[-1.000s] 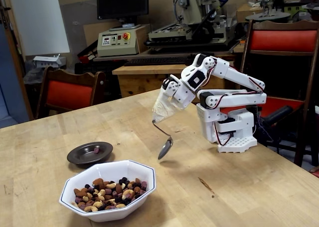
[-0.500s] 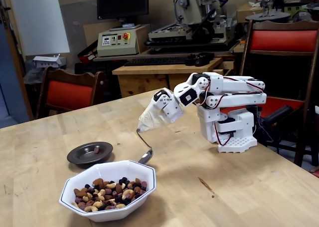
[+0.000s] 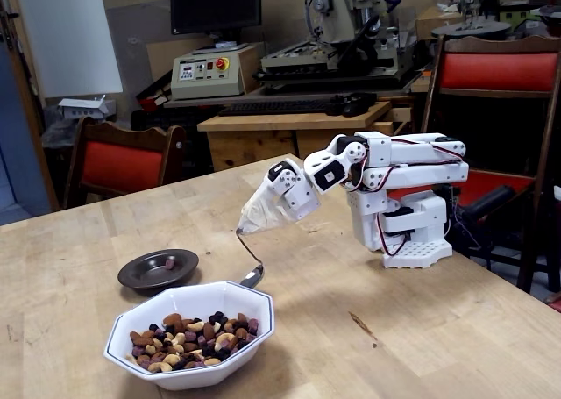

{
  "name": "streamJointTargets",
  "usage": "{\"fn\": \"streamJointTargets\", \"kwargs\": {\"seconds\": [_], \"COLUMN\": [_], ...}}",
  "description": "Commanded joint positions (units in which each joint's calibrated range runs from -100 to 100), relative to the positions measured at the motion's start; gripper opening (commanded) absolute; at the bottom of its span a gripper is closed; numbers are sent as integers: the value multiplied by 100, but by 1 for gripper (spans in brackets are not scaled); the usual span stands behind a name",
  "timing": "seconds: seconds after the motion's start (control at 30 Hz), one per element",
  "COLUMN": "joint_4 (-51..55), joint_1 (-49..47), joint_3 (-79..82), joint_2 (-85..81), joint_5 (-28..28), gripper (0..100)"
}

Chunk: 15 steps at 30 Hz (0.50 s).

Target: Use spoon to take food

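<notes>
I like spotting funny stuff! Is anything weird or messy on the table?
Nothing is spilled. One oddity: the spoon has a bent handle wrapped in beige covering, so the gripper is hidden. The dark plate holds one purple piece.

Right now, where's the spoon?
In the fixed view, the spoon hangs from the arm's beige-wrapped end, its bowl dipping behind the white bowl's far right rim.

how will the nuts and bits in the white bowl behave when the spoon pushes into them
The food is a loose heap of small separate pieces, so it will likely shift and roll aside rather than hold shape. The spoon looks small, so probably only a few pieces stay on. The white bowl has raised walls that should contain most spill.
</notes>
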Motion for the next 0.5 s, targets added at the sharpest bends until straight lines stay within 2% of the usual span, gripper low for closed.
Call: {"fn": "streamJointTargets", "kwargs": {"seconds": [0.0, 0.23, 0.47], "joint_4": [473, 1161, 1208], "joint_1": [10, 3, 3], "joint_3": [103, 103, 103], "joint_2": [34, -17, -17], "joint_5": [15, 20, 20], "gripper": [5, 4, 4]}}
